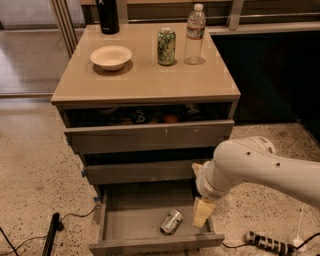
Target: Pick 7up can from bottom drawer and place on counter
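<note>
The 7up can [171, 221] lies on its side in the open bottom drawer [130, 220], silvery with green marks, near the drawer's front right. My gripper [202, 212] hangs over the drawer's right side, just right of the can and a little above it, its pale fingers pointing down. It holds nothing. The white arm [260, 167] comes in from the right. The counter [145, 80] is the beige top of the cabinet.
On the counter stand a white bowl [111, 56], a green-patterned can [166, 46], a clear water bottle [195, 35] and a black bottle [107, 15]. The top drawer [150, 132] is part open with items inside. A power strip [267, 243] and cables lie on the speckled floor.
</note>
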